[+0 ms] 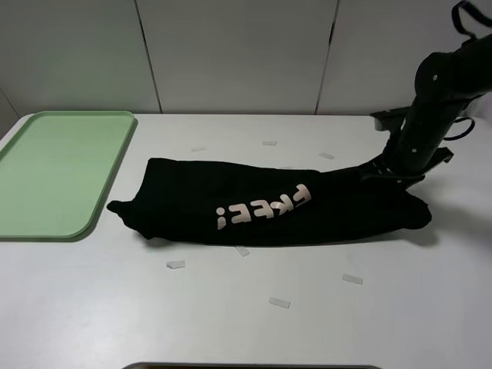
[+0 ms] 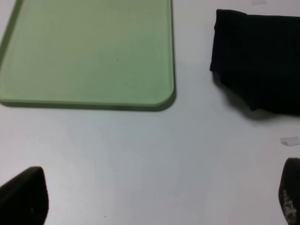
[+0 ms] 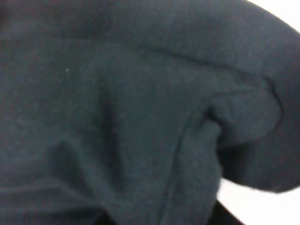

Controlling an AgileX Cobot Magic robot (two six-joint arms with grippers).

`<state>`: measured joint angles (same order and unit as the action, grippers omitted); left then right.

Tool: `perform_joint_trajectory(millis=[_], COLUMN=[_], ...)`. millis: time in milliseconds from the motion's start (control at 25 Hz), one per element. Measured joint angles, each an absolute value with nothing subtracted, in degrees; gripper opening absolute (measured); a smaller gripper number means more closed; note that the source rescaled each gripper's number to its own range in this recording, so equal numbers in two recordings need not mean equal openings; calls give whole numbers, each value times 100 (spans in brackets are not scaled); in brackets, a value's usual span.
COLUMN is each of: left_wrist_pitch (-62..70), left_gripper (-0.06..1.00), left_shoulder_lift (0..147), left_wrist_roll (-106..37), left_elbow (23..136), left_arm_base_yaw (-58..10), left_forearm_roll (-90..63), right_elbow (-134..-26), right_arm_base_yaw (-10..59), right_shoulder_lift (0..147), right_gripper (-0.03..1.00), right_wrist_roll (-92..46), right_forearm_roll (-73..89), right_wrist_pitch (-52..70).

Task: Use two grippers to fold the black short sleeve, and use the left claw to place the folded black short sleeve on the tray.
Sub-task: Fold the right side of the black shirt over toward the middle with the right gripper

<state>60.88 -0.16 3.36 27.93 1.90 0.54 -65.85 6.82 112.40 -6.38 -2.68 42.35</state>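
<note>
Black short sleeve (image 1: 269, 207): on the table (image 1: 231, 330), one end in the right gripper's (image 1: 390, 171) clamped jaws.
Left gripper (image 2: 157, 197): jaws apart, near tray (image 2: 84, 56).
Risk: thin pinch, cloth slips out.

A black short sleeve (image 1: 269, 211) of soft, matt, slightly fuzzy cloth with smooth pale printed lettering lies mid-frame on a smooth, matt white table (image 1: 231, 323), with a smooth, faintly shiny green plastic tray (image 1: 54, 173) at left and a glossy black right arm (image 1: 434, 92) at upper right.
</note>
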Motion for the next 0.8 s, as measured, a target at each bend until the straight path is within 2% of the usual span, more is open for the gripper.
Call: perform_joint_trajectory(millis=[240, 440, 800], left_wrist_pitch=[6088, 6088, 6088], left_gripper=[98, 98, 98], left_shoulder_lift=[-16, -16, -16], left_wrist_roll=[336, 336, 336], left_elbow=[2793, 2793, 2793], left_arm_base_yaw=[190, 190, 190], left_forearm_roll=[54, 54, 53], right_elbow=[-6585, -7073, -7420], right_arm_base_yaw=[682, 663, 661], right_shoulder_lift=[10496, 10283, 10375], right_gripper=[12, 12, 12], right_wrist_roll=[-211, 146, 170], right_forearm_roll=[-1398, -2602, -2001], right_wrist_pitch=[4630, 5581, 5839])
